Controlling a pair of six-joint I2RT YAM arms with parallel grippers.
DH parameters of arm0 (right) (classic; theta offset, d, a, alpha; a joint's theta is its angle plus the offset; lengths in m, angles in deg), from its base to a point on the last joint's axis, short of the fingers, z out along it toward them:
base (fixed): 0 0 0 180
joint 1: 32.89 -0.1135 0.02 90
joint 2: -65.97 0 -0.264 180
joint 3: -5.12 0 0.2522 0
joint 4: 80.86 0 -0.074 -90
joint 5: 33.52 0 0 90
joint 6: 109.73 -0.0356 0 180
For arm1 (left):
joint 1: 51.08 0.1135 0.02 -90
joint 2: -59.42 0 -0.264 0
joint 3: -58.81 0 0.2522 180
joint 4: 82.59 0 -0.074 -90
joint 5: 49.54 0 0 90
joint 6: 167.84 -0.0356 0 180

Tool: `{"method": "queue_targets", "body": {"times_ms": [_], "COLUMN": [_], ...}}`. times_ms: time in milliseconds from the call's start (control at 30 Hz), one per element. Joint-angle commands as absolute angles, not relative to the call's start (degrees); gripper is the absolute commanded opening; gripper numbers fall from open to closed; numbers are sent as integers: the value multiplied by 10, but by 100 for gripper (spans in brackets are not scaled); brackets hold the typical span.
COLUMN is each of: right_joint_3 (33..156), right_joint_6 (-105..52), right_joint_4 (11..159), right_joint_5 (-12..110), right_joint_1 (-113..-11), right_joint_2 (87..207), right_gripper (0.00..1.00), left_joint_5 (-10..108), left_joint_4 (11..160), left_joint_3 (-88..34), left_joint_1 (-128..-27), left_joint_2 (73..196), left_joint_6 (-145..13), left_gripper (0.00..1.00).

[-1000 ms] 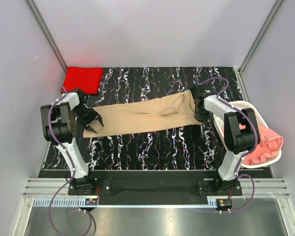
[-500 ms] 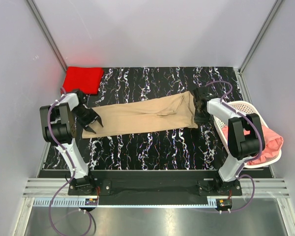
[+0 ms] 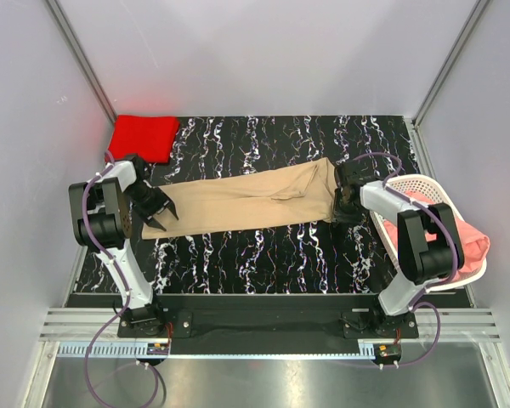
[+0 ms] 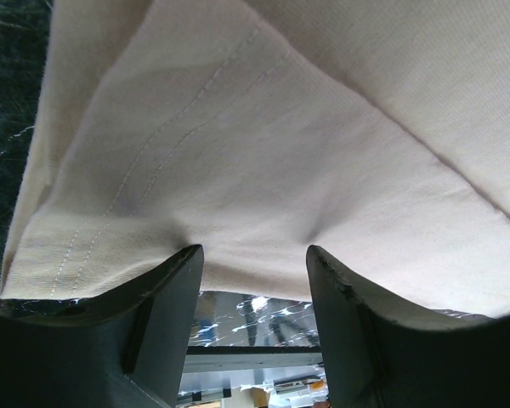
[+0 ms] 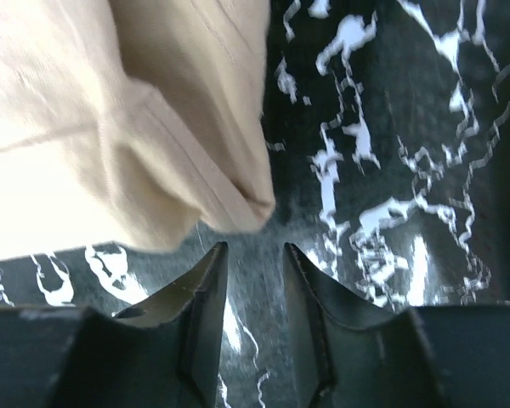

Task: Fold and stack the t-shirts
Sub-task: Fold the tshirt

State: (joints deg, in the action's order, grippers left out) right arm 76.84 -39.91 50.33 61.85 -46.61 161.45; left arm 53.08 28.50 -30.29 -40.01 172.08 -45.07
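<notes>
Nearest me, the left fingers (image 3: 157, 214) sit at the left end of the tan t-shirt (image 3: 246, 200). On the left wrist camera I see them (image 4: 174, 289) spread apart, with the shirt's stitched hem (image 4: 280, 170) lying right at their tips, not clamped. The right fingers (image 3: 341, 206) are at the shirt's right end. On that wrist camera they (image 5: 204, 280) stand slightly apart with only bare counter (image 3: 263, 246) between them, and the shirt's corner (image 5: 110, 127) lies just beyond their tips. The tan t-shirt is stretched in a long band across the middle of the counter, from one arm to the other. Off to the right, the salmon-pink t-shirt (image 3: 467, 242) is bunched in a white basket (image 3: 412, 178). The red t-shirt (image 3: 143, 136) lies in the far left corner.
</notes>
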Motion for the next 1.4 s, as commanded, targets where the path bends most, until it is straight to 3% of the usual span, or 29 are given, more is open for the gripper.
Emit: {"method": "queue_targets", "body": {"times_ms": [0, 167, 300, 400, 433, 467, 667, 767, 833, 867, 900, 1000, 1200, 1367], "right_joint_3": [776, 847, 860, 839, 837, 837, 785, 763, 763, 765, 765, 790, 879, 944], "right_joint_6": [-385, -379, -379, -370, -370, -372, -348, -323, -313, -312, -313, -330, -362, -406], "right_joint_4": [548, 523, 495, 498, 493, 482, 515, 538, 542, 542, 540, 516, 472, 470], "right_joint_5": [616, 639, 671, 698, 713, 747, 861, 861, 838, 836, 833, 811, 730, 605], "right_joint_1": [-464, -465, -465, -465, -465, -465, -465, -468, -469, -474, -474, -474, -474, -477], "right_joint_2": [1635, 1680, 1700, 1692, 1692, 1688, 1628, 1609, 1608, 1605, 1604, 1587, 1546, 1608], "right_gripper": [41, 41, 35, 21, 6, 0, 0, 0, 8, 17, 34, 47, 50, 37], "left_joint_5": [467, 466, 463, 460, 457, 456, 442, 437, 437, 439, 441, 450, 491, 509], "left_joint_4": [328, 327, 328, 327, 325, 325, 319, 319, 320, 321, 320, 323, 336, 332], "left_joint_3": [-287, -283, -285, -290, -290, -291, -300, -302, -300, -300, -300, -295, -268, -275], "left_joint_1": [-390, -390, -390, -390, -390, -390, -390, -390, -390, -390, -390, -390, -395, -410], "left_joint_2": [1724, 1728, 1729, 1732, 1733, 1735, 1742, 1741, 1740, 1741, 1740, 1731, 1684, 1674], "left_joint_6": [-473, -473, -473, -474, -475, -475, -480, -481, -481, -480, -481, -483, -477, -471], "left_gripper": [59, 59, 59, 59, 59, 59, 59, 59, 59, 59, 59, 59, 60, 60]}}
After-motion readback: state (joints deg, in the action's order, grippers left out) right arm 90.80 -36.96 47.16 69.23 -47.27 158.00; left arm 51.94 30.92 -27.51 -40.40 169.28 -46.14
